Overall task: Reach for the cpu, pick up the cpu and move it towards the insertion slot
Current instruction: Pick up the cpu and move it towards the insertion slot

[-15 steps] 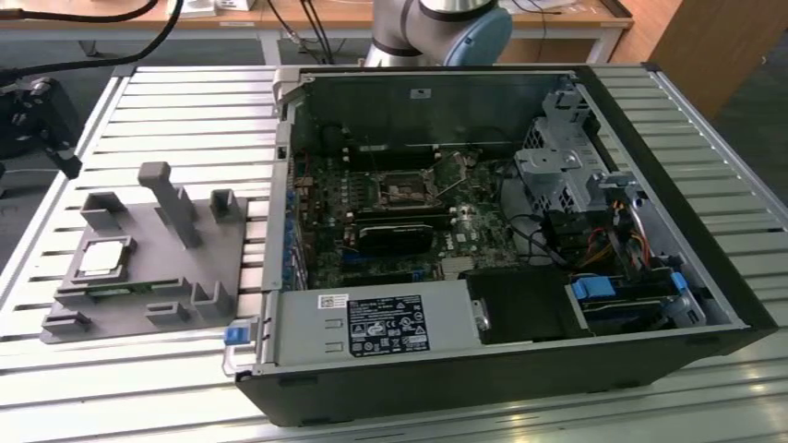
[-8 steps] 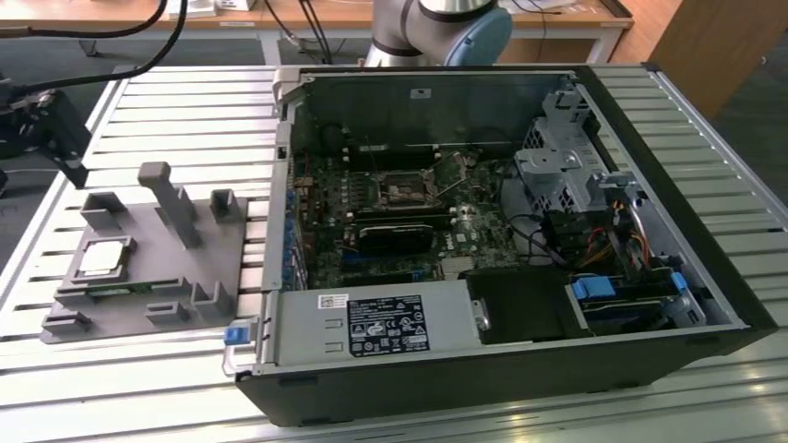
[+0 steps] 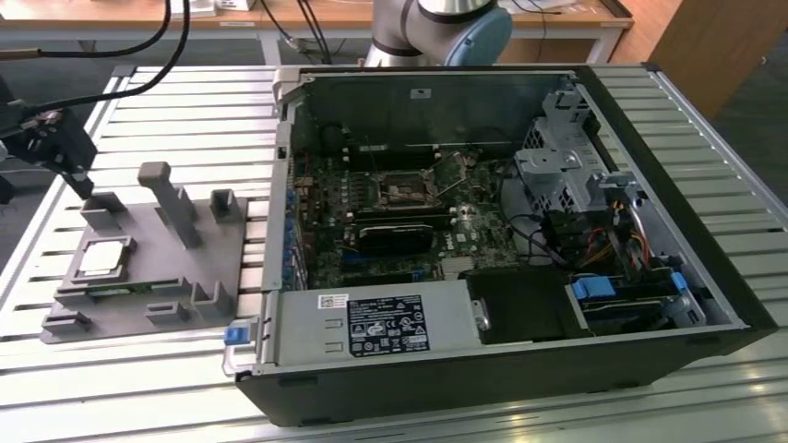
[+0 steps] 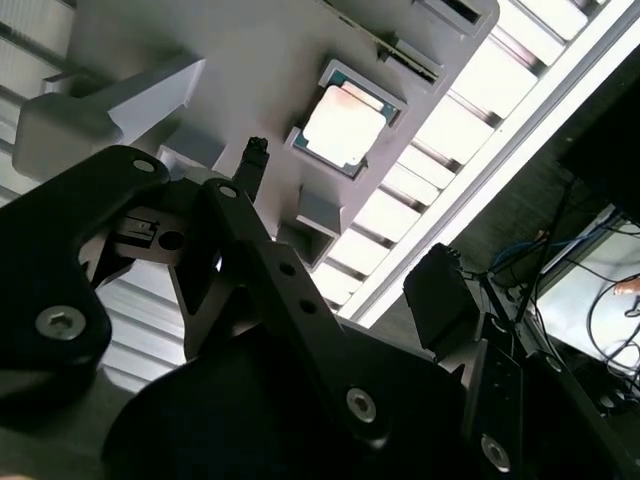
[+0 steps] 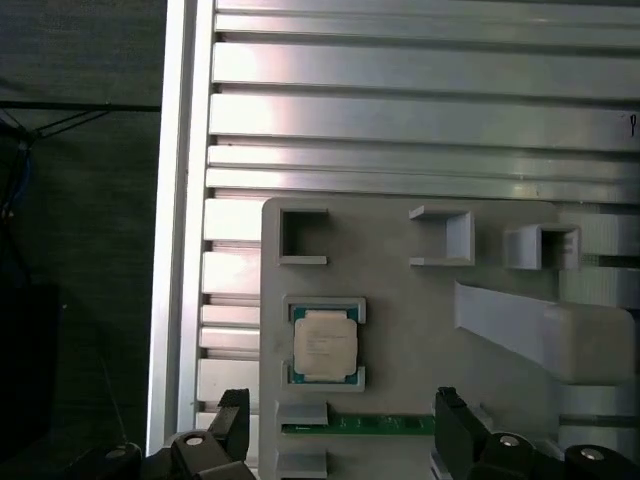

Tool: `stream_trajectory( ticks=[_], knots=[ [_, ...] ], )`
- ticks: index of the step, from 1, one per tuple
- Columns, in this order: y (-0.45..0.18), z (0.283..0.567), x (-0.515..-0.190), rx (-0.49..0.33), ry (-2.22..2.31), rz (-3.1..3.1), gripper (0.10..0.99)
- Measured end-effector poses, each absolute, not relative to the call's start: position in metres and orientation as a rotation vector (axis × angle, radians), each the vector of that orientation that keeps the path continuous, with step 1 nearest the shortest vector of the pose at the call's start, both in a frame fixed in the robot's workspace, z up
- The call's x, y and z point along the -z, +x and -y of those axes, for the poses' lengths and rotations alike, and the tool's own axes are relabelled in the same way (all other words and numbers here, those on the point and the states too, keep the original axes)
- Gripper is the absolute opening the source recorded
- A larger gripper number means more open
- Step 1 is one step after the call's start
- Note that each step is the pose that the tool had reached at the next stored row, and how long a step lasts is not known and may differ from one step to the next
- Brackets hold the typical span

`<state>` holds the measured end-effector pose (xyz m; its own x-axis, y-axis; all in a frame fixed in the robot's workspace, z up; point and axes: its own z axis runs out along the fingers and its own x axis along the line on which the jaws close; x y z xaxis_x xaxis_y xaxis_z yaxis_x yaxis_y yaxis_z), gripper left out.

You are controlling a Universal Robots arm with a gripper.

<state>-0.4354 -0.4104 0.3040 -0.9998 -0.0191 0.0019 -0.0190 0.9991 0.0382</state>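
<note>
- While the cpu [image 5: 325, 345] lies flat in a framed pocket on the grey plate [image 5: 420, 300], the gripper [image 5: 340, 425] hangs above the plate, clear of the chip.
- The jaws stand wide open, set further apart than the cpu is wide, and hold nothing.
- In the first wrist view the dark fingers [image 5: 450, 425] flank a thin green strip [image 5: 360, 425] lying just beside the cpu's pocket.
- In the exterior view the plate rests on the slatted table [image 3: 185, 111], just beside the open case [image 3: 493, 388].
- The slot [image 3: 404, 191] sits inside the case on the green board [image 3: 481, 235], well apart from the cpu.
</note>
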Motion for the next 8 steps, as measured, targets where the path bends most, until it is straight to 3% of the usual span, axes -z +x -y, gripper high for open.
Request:
stream_trajectory(
  ticks=[8],
  knots=[
    [-0.435, 0.412, -0.29, 0.06, 0.03, 3.136, 0.824]
  ],
)
